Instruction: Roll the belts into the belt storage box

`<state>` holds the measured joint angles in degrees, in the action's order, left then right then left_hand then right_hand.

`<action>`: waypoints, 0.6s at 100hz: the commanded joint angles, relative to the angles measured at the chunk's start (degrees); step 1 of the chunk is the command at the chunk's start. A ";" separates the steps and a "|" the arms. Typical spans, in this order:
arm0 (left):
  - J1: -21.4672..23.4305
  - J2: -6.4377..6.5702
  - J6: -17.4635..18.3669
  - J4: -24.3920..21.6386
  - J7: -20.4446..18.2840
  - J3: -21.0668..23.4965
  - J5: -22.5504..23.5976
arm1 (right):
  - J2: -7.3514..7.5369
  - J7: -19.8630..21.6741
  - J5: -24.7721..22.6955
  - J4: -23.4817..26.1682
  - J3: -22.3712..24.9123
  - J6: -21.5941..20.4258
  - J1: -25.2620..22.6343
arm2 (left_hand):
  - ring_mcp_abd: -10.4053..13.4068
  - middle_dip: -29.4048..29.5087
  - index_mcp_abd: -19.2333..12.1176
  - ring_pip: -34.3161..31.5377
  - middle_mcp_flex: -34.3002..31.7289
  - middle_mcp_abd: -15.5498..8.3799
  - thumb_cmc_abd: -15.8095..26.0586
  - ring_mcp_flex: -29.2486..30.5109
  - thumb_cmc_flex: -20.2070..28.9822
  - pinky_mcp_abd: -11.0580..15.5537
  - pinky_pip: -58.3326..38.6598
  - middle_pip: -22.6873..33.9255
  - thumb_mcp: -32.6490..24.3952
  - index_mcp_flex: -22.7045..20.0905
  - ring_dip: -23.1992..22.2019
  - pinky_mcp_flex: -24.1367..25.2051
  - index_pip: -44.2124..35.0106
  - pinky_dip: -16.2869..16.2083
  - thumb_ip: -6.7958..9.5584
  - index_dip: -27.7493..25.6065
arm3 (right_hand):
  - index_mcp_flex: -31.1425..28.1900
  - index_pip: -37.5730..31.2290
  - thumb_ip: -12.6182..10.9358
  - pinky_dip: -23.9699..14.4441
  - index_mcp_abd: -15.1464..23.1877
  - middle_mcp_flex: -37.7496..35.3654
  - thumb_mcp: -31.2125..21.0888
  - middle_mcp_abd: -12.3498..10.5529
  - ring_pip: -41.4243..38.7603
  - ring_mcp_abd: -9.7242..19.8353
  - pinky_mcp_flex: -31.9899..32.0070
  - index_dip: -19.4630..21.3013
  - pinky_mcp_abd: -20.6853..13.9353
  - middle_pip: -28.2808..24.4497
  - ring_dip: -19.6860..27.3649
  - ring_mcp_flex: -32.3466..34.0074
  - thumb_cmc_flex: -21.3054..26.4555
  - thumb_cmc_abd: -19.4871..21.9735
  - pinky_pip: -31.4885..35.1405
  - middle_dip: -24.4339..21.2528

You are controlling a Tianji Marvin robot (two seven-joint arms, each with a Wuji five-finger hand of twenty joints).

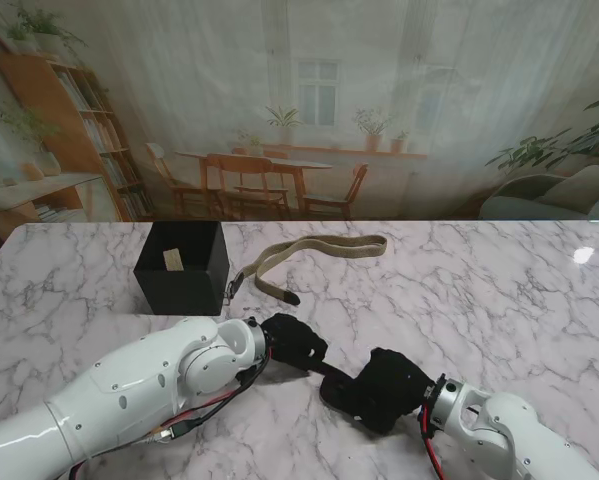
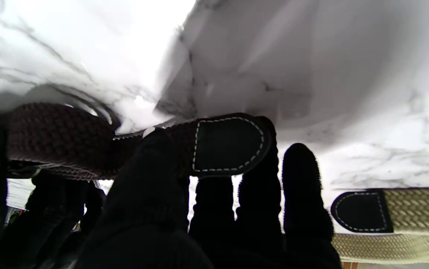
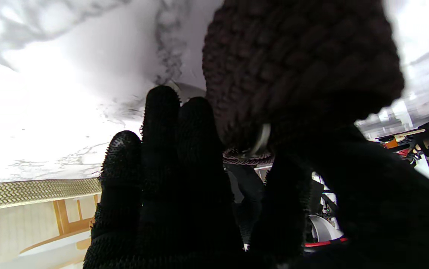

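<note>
On the white, grey-veined marble table [image 1: 459, 290], 2 black-gloved hands meet near me over a dark brown woven belt [image 2: 61, 138]. In the stand's view the left hand [image 1: 292, 342] sits just left of the right hand [image 1: 384, 388], and a short dark span of that belt runs between them, low against the table. The left wrist view shows the belt's black leather tip with white stitching [image 2: 231, 145] lying across the left fingers [image 2: 298, 179], with the thumb pressed over the woven part just beside the tip, so the left fingers are clamped on the belt's end. The right wrist view shows a thick bundle of the same brown weave resting against the right fingers [image 3: 162, 149]; the thumb closes on it from the other side, so that hand is also clamped on the belt. Farther from me lies a tan woven belt with a black leather tip [image 1: 309, 262], spread in a long flat loop on the table, apart from both hands. To its left stands the black square open-topped belt storage box [image 1: 181, 268], upright, with a small pale item [image 1: 173, 260] inside that I cannot identify.
</note>
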<state>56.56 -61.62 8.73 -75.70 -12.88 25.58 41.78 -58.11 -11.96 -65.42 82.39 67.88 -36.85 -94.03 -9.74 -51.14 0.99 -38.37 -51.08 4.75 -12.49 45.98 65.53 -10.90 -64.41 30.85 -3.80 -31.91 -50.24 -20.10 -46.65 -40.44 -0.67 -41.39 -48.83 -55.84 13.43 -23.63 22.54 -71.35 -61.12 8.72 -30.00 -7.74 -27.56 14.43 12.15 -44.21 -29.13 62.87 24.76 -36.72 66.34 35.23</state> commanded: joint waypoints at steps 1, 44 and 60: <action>0.46 0.80 -0.29 -0.23 -2.02 -0.01 -0.32 | 0.33 0.49 -0.71 -0.31 0.11 1.01 -0.62 | -1.02 1.59 1.25 -2.13 -2.82 1.14 -2.09 1.81 2.58 -1.45 -3.01 -1.03 -2.79 -2.48 -0.92 -1.02 -1.78 -1.41 1.04 0.79 | -2.25 -6.49 0.22 -0.66 -6.86 0.35 0.16 -9.52 2.34 6.98 0.39 0.95 0.34 4.04 0.51 -1.09 3.05 -1.68 0.40 -0.82; 8.14 3.11 1.27 -8.18 -6.61 7.89 1.80 | 0.80 -1.58 -4.69 0.45 -0.02 7.14 -0.73 | -2.14 4.14 3.11 -3.25 -6.35 1.61 -3.88 5.48 1.54 -2.82 -5.25 0.20 -4.38 -6.39 -0.66 -3.62 1.54 -1.03 0.73 5.51 | -0.14 -5.07 -0.02 -0.83 -7.02 0.55 0.62 -10.16 2.04 6.98 -0.16 0.23 0.37 3.35 0.43 -0.85 4.89 -1.00 0.88 -0.44; 8.74 3.36 1.67 -8.95 -7.57 7.93 0.95 | 0.88 -0.76 -4.96 0.48 -0.39 8.17 -0.29 | -2.35 5.41 3.76 -2.32 -7.24 1.51 -3.90 6.19 1.81 -2.88 -5.34 -0.29 -4.69 -7.58 0.34 -4.15 2.07 -0.53 0.39 6.34 | 0.38 -4.35 -0.06 -0.80 -7.28 0.83 0.93 -10.19 2.30 6.90 -0.03 -0.42 0.44 3.64 0.59 -1.14 5.28 -0.25 0.87 -0.57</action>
<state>65.14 -58.61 10.07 -84.48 -19.07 34.06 43.34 -57.56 -13.86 -69.87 83.79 67.58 -29.46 -94.28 -11.15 -46.61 5.64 -39.85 -56.11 5.38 -15.24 50.34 65.52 -12.29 -67.25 30.17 -5.41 -35.93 -50.45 -23.75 -42.94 -40.53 -0.97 -35.12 -48.81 -55.81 13.43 -23.68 23.84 -70.31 -59.72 8.72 -27.91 -7.49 -27.56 13.43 12.18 -42.72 -28.93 62.36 25.47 -36.72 66.34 35.21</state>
